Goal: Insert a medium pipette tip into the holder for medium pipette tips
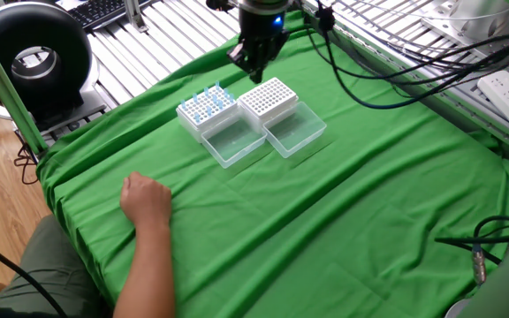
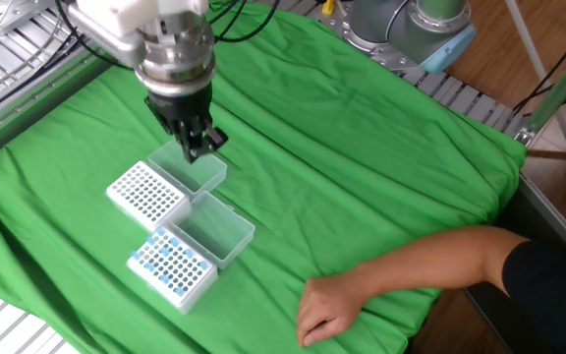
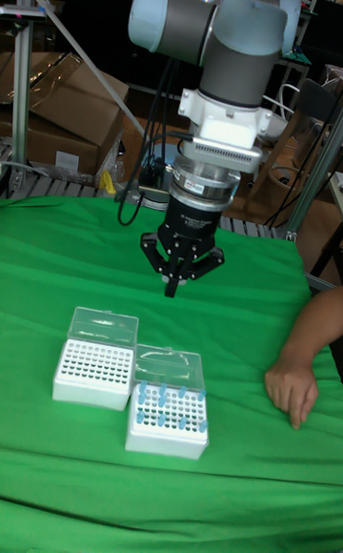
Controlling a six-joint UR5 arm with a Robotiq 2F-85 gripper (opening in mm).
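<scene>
holder: your white rack [image 1: 268, 100] [image 2: 146, 192] [image 3: 93, 372], grid of empty holes, clear lid flat open, mid-cloth, touching its blue-tipped twin [image 1: 207, 108].
gripper: your claw [image 1: 255, 68] [image 2: 200, 149] [image 3: 171, 287] points down, fingers pinched together, hovering above the rack's lid side.

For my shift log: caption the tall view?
End effector hovers closed above two open tip racks on green cloth.

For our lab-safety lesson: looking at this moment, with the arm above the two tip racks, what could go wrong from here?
1. The two racks look alike: the empty rack and the rack with blue tips touch, so the tool might descend on the wrong one.
2. Both clear lids lie open beside the holes; the tool hangs over one and could catch it.
3. A person's hand rests on the cloth nearby.
</scene>
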